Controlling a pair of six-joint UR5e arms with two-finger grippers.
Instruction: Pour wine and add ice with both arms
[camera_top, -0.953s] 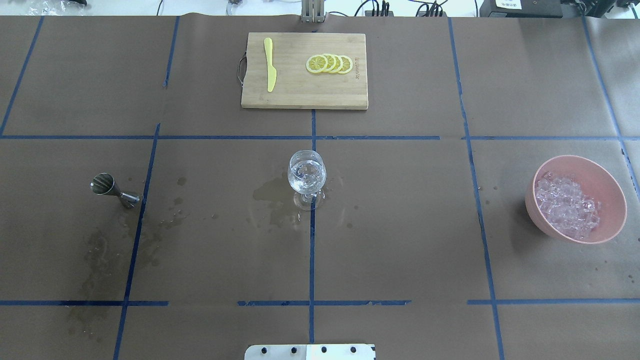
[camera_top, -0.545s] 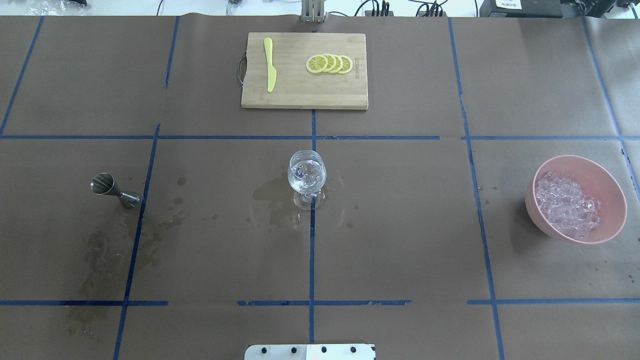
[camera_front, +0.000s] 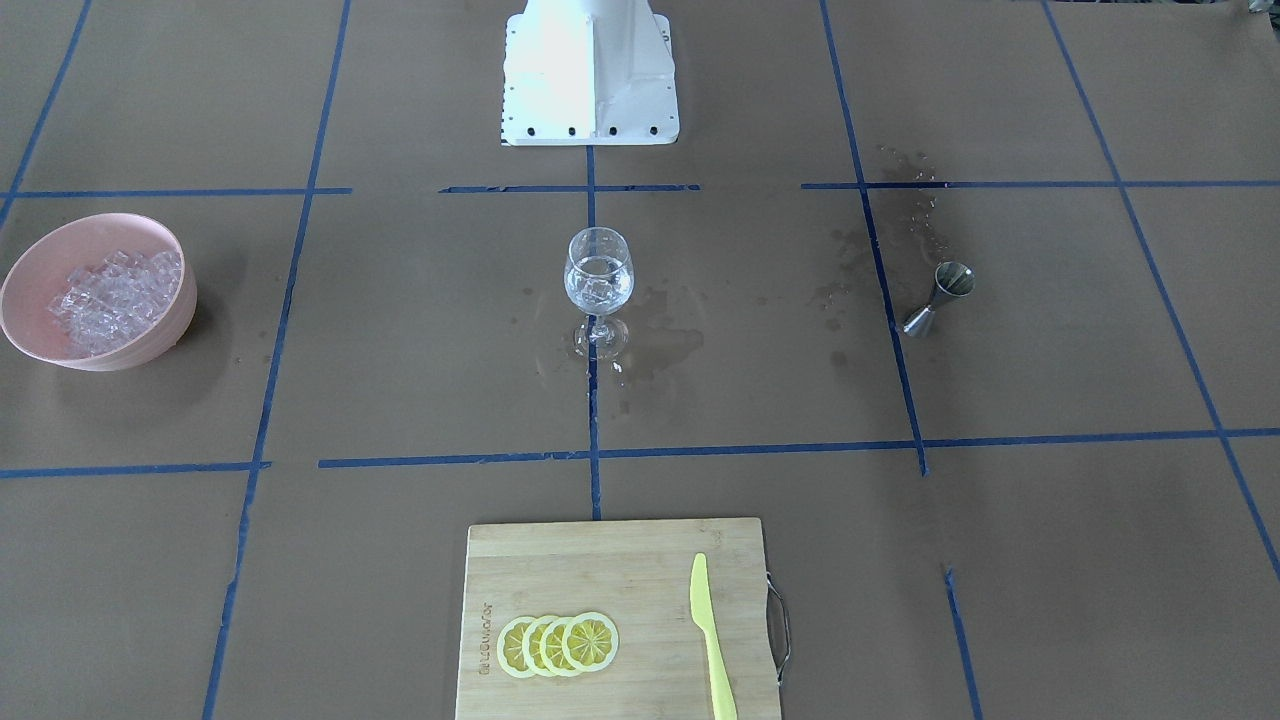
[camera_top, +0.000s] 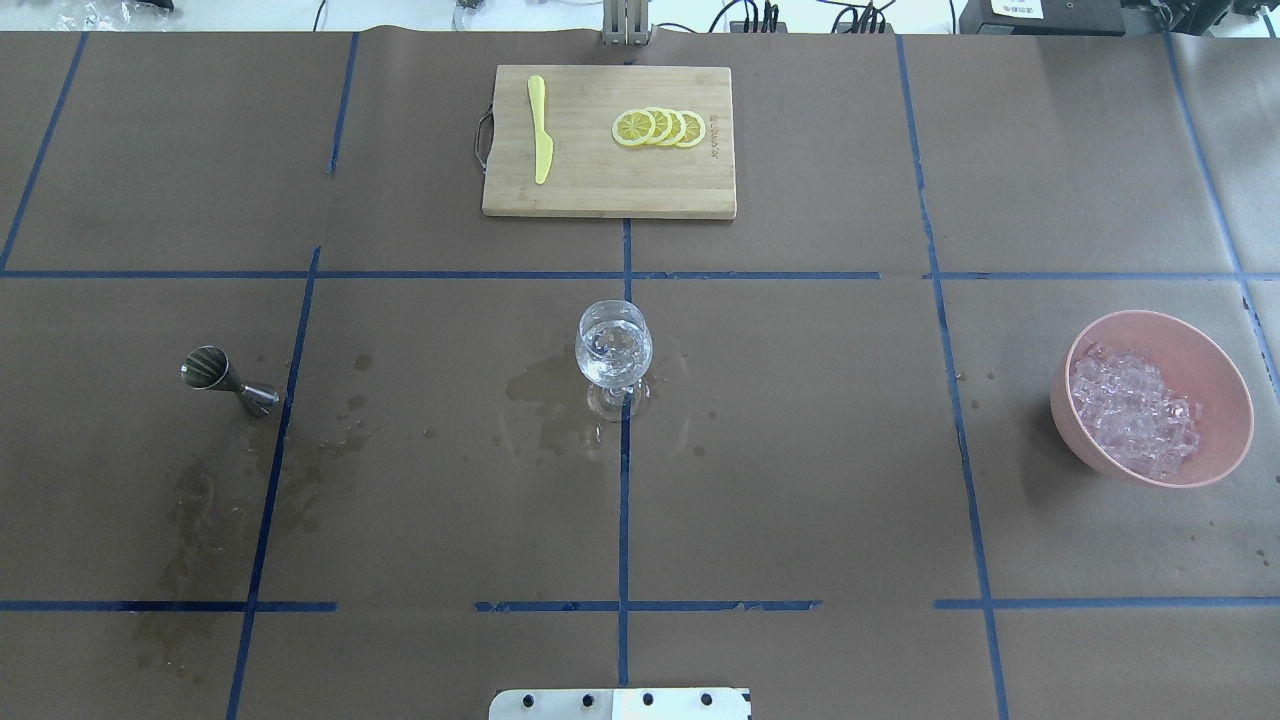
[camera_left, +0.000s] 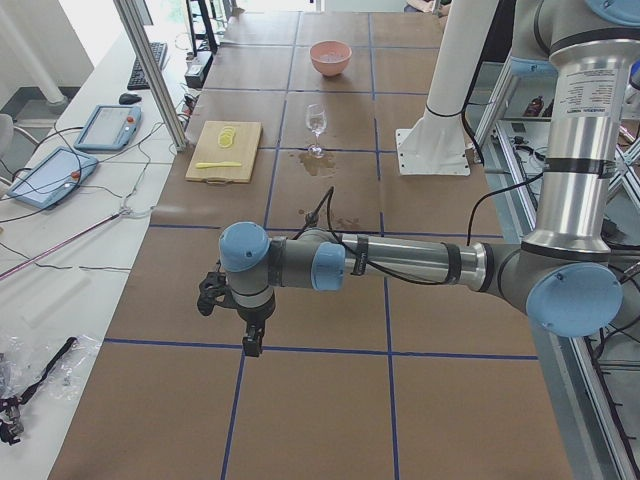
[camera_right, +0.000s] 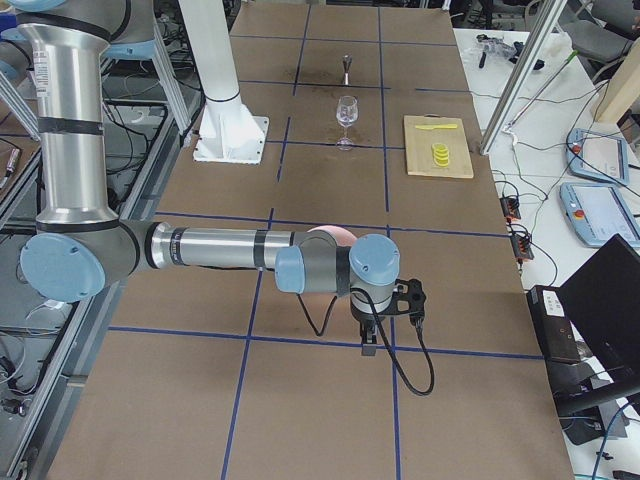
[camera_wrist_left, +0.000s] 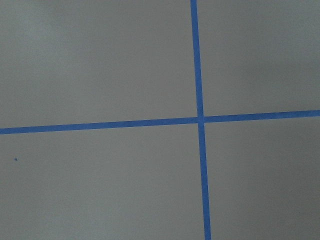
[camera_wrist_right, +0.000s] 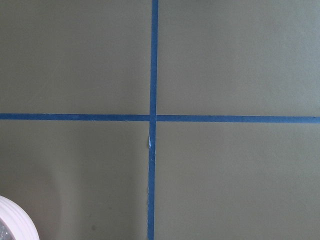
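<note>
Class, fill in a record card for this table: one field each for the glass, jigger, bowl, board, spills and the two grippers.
Glass: wine glass upright at centre, holding clear liquid, seemingly cubes too
Jigger: steel jigger upright, robot's left side
Bowl: pink bowl, robot's right side, heaped with ice
Board: cutting board, far side, carrying lemon slices and yellow knife
Spills: wet stains by glass and jigger
Grippers: left gripper over bare paper; right gripper near bowl; jaws' state unclear

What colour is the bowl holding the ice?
Plain pale pink, no pattern. The bowl shows best in the overhead view.
</note>
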